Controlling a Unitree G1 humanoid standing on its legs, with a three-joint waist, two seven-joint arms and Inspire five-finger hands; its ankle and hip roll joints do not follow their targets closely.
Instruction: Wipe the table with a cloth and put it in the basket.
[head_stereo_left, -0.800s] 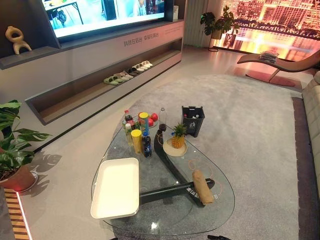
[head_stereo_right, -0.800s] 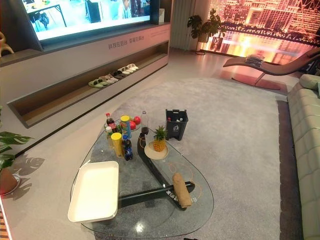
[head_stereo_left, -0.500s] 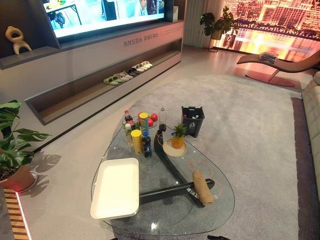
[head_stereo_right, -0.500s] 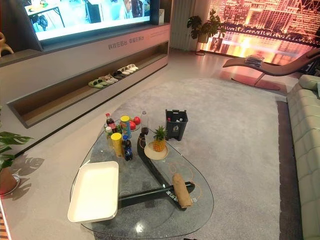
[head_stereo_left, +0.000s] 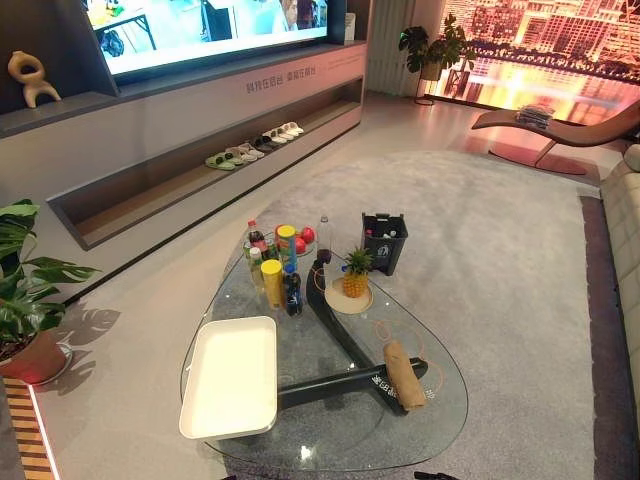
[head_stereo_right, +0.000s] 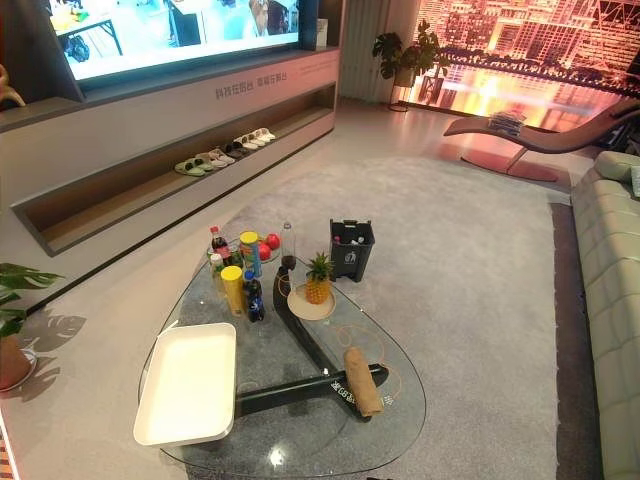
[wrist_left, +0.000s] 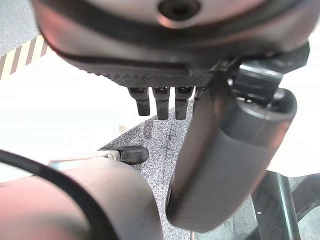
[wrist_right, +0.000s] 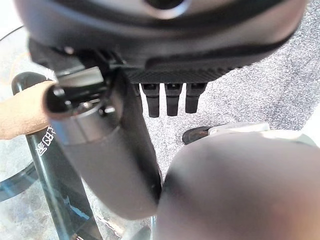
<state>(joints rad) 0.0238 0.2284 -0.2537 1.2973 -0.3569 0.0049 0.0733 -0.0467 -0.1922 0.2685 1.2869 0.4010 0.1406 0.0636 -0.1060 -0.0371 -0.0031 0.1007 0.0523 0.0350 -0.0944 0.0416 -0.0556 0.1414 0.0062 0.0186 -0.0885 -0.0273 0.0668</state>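
On the glass surface (head_stereo_left: 330, 440) the rolled tan cloth (head_stereo_left: 402, 374) is lying untouched toward the robot's right, resting above the dark frame that shows through the glass. Compared with the pictures from a moment ago nothing on it is shifting: the cloth, the white tray (head_stereo_left: 231, 376) on the left, the pineapple on its plate (head_stereo_left: 352, 276) and the cluster of bottles and cans (head_stereo_left: 274, 266) at the far end are all sitting where they were. Only the whole scene is sliding slightly, which I take to be the head camera moving, not the things.

The left hand (wrist_left: 165, 105) is hanging with its fingers straight and relaxed, holding nothing; the right hand (wrist_right: 170, 100) is doing the same, with the end of the cloth showing just past its thumb.

The black basket (head_stereo_left: 385, 242) is standing on the carpet just beyond the far edge of the surface, well apart from the cloth.

So the task is, by my reading, only beginning: the robot is probably settling in front of the surface, and the reach for the cloth is not yet under way.
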